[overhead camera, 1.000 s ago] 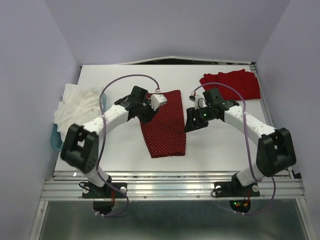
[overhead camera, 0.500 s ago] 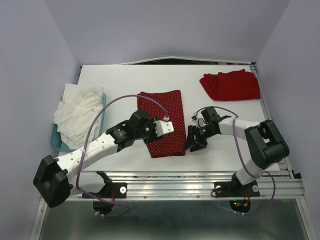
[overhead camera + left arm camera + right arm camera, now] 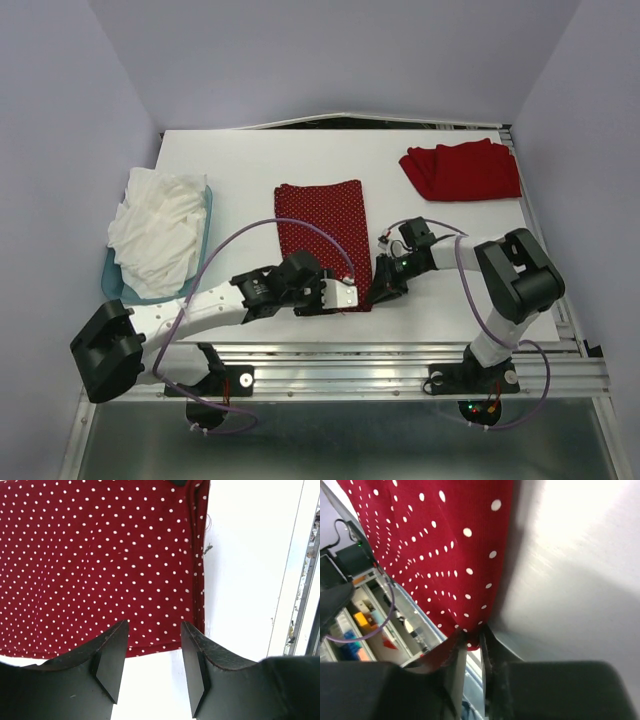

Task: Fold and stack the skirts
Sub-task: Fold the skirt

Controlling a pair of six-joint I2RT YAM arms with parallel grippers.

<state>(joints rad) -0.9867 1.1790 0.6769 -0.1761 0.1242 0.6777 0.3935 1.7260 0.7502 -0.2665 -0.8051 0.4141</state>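
Note:
The polka-dot skirt [image 3: 322, 228] lies as a long folded strip in the middle of the table; it fills the left wrist view [image 3: 100, 555]. My left gripper [image 3: 343, 298] is open and empty, above the skirt's near edge, jaws either side of the hem [image 3: 152, 632]. My right gripper [image 3: 381, 284] is shut on the skirt's near right corner [image 3: 472, 636], with dotted cloth [image 3: 435, 540] pinched between the fingers. The plain bright red skirt [image 3: 462, 170] lies folded at the far right of the table.
A teal bin [image 3: 112, 278] at the left edge holds a heap of white cloth [image 3: 155, 225]. The table's near edge and metal rail [image 3: 350, 350] run just below both grippers. Walls close the table at left, right and back.
Both grippers have moved from the skirt's middle toward its near edge. The left arm moved across level; the right gripper has closed on the near right corner.

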